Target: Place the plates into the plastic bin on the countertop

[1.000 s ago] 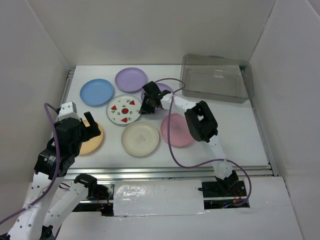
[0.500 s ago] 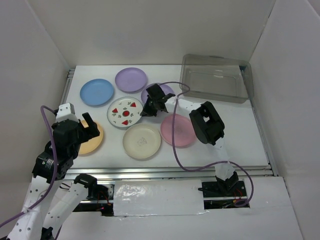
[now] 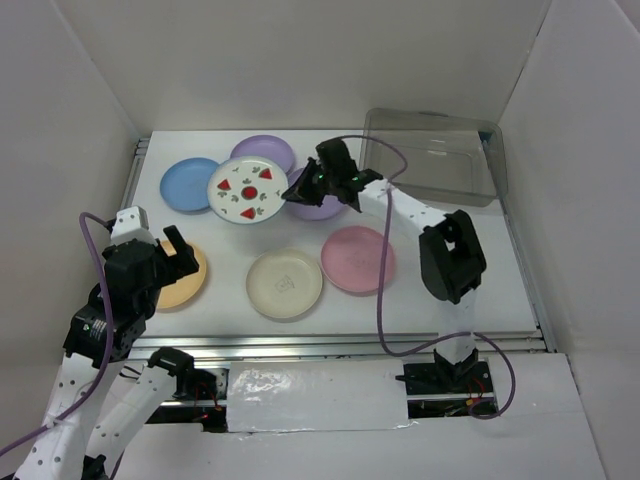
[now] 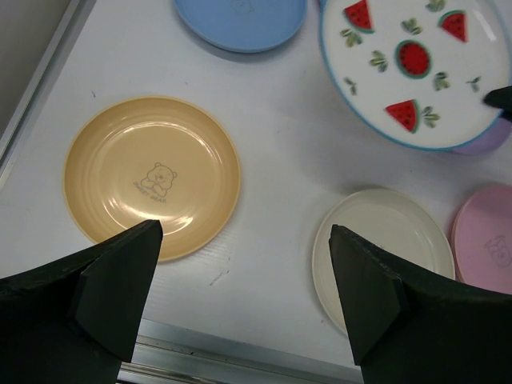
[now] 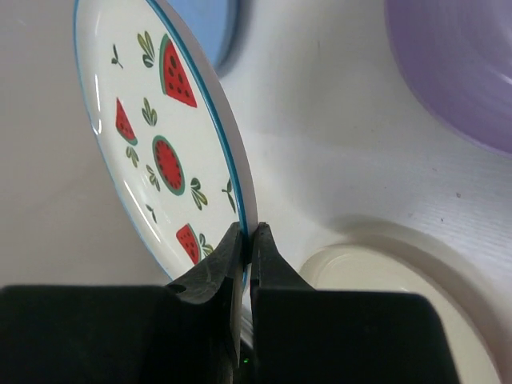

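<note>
- Top view: the right fingers (image 3: 300, 191) pinch the rim of the watermelon plate (image 3: 240, 190), held above the counter (image 3: 470, 260). The plate overlaps the edges of the blue plate (image 3: 186, 186) and the rear lavender plate (image 3: 270, 148). The plastic bin (image 3: 430, 160) stands at the far right, well apart from it. The left fingers (image 3: 178, 248) hover over the orange-tan plate (image 3: 190, 285).
- Left wrist view: the left fingers (image 4: 112, 280) are spread wide and hold nothing. The orange-tan plate lies below one, the cream plate (image 4: 384, 248) near the other, and the pink plate (image 4: 486, 236) lies at the right edge.
- Right wrist view: the right fingers (image 5: 212, 276) are nearly closed on the thin rim. The watermelon plate is steeply tilted, its printed face turned left. The second lavender plate (image 5: 456, 64) lies at the upper right.
</note>
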You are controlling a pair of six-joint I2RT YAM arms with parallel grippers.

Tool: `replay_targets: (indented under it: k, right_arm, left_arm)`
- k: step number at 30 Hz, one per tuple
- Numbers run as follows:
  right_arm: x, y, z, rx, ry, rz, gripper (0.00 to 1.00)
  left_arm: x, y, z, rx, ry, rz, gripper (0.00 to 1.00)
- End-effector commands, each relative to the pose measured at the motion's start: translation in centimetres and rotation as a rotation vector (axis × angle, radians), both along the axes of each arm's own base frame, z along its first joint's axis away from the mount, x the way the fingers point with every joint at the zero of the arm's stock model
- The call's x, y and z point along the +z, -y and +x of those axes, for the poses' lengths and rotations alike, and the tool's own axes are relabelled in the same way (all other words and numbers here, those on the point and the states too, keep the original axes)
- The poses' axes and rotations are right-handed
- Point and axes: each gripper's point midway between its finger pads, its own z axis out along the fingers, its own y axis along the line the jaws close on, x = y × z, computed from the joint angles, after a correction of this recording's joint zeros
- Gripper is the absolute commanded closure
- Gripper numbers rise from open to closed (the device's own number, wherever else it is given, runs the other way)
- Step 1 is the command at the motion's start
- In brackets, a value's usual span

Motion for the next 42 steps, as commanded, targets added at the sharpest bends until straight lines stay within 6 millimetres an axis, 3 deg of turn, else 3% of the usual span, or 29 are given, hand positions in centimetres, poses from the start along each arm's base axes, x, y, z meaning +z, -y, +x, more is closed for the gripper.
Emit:
replay_targets:
  k: [1, 2, 3, 6, 7, 9, 10, 11, 13, 16, 19, 20, 21, 22, 23, 24, 26, 27, 31, 32, 33, 35, 36, 37, 39, 40, 42]
  right_arm:
    - [14.4, 5.0, 2.5, -0.099, 0.243, 0.218, 1.0]
    - [14.6, 7.0, 3.3, -0.142, 0.248, 0.203, 1.0]
    - [15.3, 11.1, 5.0, -0.23, 0.266, 0.188, 1.0]
    - [14.5, 17.6, 7.0, -0.347, 0.247, 0.153, 1.0]
    - [14.2, 21.4, 8.2, -0.41, 0.243, 0.137, 1.0]
    - [13.2, 25.0, 9.5, -0.455, 0.236, 0.099, 1.0]
    - [12.7, 27.9, 10.2, -0.5, 0.228, 0.076, 1.0]
    - [12.2, 29.0, 10.6, -0.5, 0.238, 0.044, 1.0]
    - [10.8, 33.3, 11.8, -0.547, 0.228, 0.008, 1.0]
    - [8.6, 36.9, 13.2, -0.566, 0.197, -0.014, 1.0]
    - [6.4, 39.1, 14.1, -0.58, 0.17, -0.043, 1.0]
    - [6.5, 40.1, 14.6, -0.592, 0.175, -0.045, 1.0]
    - [4.8, 40.4, 15.2, -0.591, 0.144, -0.048, 1.0]
    - [4.0, 40.7, 15.3, -0.586, 0.123, -0.055, 1.0]
    - [4.7, 40.9, 16.0, -0.586, 0.138, -0.053, 1.0]
    - [2.8, 41.3, 16.4, -0.589, 0.1, -0.058, 1.0]
    - [2.9, 41.3, 17.2, -0.587, 0.108, -0.051, 1.0]
    - [1.4, 41.5, 17.5, -0.593, 0.075, -0.054, 1.0]
    - [0.7, 41.7, 18.7, -0.597, 0.064, -0.037, 0.96]
    - [0.1, 41.7, 18.8, -0.596, 0.05, -0.035, 0.83]
    - [0.0, 41.4, 18.8, -0.584, 0.05, -0.034, 0.47]
    - [0.6, 41.2, 18.7, -0.576, 0.061, -0.037, 0.25]
    - [1.0, 41.1, 18.7, -0.575, 0.074, -0.05, 0.0]
    - [1.3, 41.1, 18.5, -0.577, 0.077, -0.055, 0.0]
    - [4.2, 41.0, 18.0, -0.58, 0.137, -0.067, 0.0]
    - [6.9, 41.1, 17.3, -0.592, 0.183, -0.074, 0.0]
    - [9.5, 41.0, 16.3, -0.598, 0.231, -0.103, 0.0]
  left_arm:
    - [1.1, -0.1, 0.4, 0.006, 0.049, -0.002, 0.01]
    - [1.0, 0.0, 0.4, 0.005, 0.046, -0.003, 0.01]
    - [1.0, 0.0, 0.5, 0.003, 0.043, -0.003, 0.01]
    - [0.9, 0.1, 0.5, -0.002, 0.042, -0.002, 0.01]
    - [0.9, 0.1, 0.6, -0.001, 0.041, -0.001, 0.01]
    - [0.9, 0.2, 0.6, -0.007, 0.038, -0.003, 0.01]
    - [0.8, 0.2, 0.6, -0.009, 0.034, 0.0, 0.01]
    - [0.8, 0.3, 0.7, -0.009, 0.033, -0.002, 0.01]
    - [0.8, 0.3, 0.8, -0.01, 0.033, -0.001, 0.01]
    - [0.7, 0.4, 0.8, -0.015, 0.029, 0.0, 0.01]
    - [0.6, 0.5, 0.8, -0.024, 0.027, 0.002, 0.01]
    - [0.7, 0.6, 0.8, -0.024, 0.027, -0.001, 0.01]
    - [0.6, 0.6, 0.8, -0.023, 0.025, 0.002, 0.01]
    - [0.6, 0.6, 0.8, -0.024, 0.023, 0.002, 0.01]
    - [0.5, 0.6, 0.9, -0.024, 0.022, 0.005, 0.01]
    - [0.5, 0.6, 0.9, -0.022, 0.021, 0.003, 0.01]
    - [0.4, 0.6, 1.0, -0.02, 0.017, 0.006, 0.01]
    - [0.3, 0.6, 1.0, -0.022, 0.012, 0.007, 0.01]
    - [0.3, 0.6, 1.1, -0.02, 0.01, 0.007, 0.01]
    - [0.3, 0.5, 1.0, -0.017, 0.011, 0.008, 0.01]
    - [0.3, 0.6, 1.0, -0.018, 0.013, 0.007, 0.01]
    - [0.3, 0.6, 1.0, -0.02, 0.011, 0.008, 0.01]
    - [0.3, 0.6, 1.0, -0.019, 0.011, 0.009, 0.01]
    - [0.3, 0.6, 1.0, -0.021, 0.011, 0.009, 0.01]
    - [0.2, 0.7, 1.1, -0.025, 0.006, 0.01, 0.01]
    - [0.2, 0.7, 1.1, -0.026, 0.007, 0.007, 0.01]
    - [0.3, 0.6, 1.1, -0.024, 0.01, 0.008, 0.01]
